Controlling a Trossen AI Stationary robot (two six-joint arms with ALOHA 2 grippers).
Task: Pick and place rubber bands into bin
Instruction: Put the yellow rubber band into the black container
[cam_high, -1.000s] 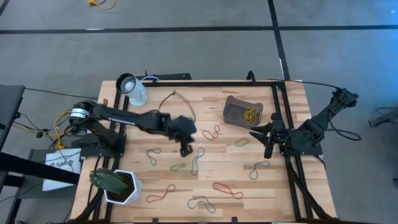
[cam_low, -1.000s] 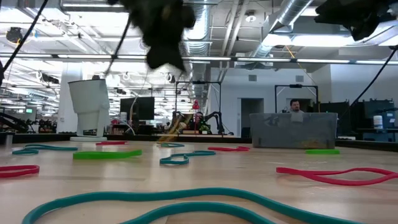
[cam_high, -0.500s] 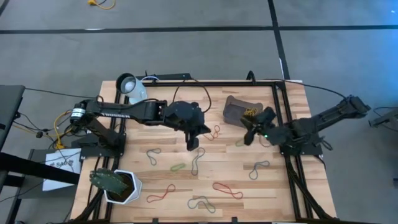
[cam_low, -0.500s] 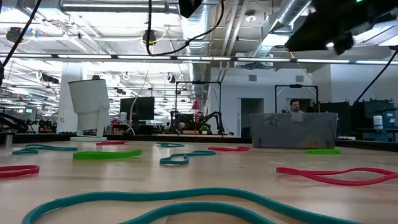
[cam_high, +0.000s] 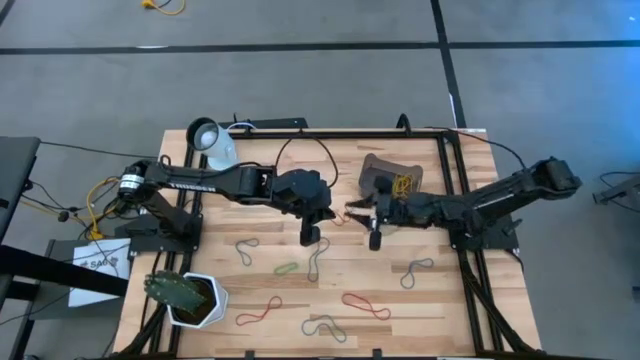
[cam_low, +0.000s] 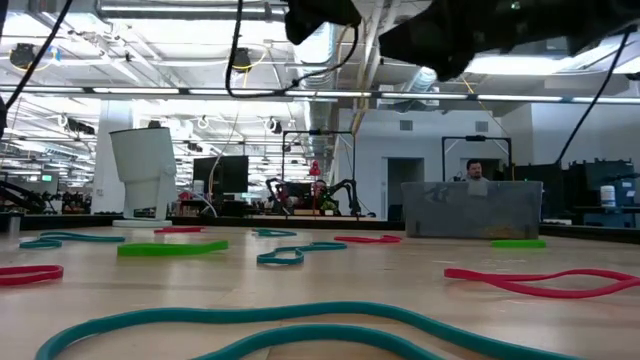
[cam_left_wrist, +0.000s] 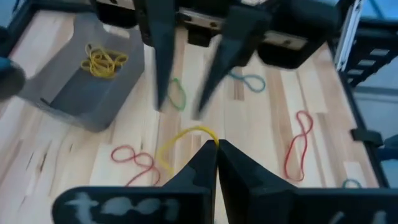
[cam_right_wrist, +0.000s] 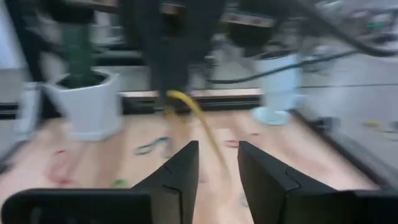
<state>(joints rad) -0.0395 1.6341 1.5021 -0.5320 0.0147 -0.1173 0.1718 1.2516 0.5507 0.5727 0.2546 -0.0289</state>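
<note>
Both dark arms reach toward the table's middle, just short of the small dark brown-grey rectangular bin (cam_high: 389, 178). I see the left gripper (cam_left_wrist: 216, 148) with fingers pinched together on one thin yellow rubber band (cam_left_wrist: 180, 140), which arcs loose from the tips. The right gripper (cam_high: 375, 222) faces it from the bin's side, fingers (cam_right_wrist: 179, 168) spread apart with nothing between them; the same yellow band hangs just ahead of them.

The bin sits near the table's far edge and holds a small tangle of yellow rubber bands (cam_high: 404, 184). Other red, green, grey and blue rubber bands (cam_high: 319, 258) lie scattered on the wooden table (cam_high: 450, 310), nearer than the bin.
</note>
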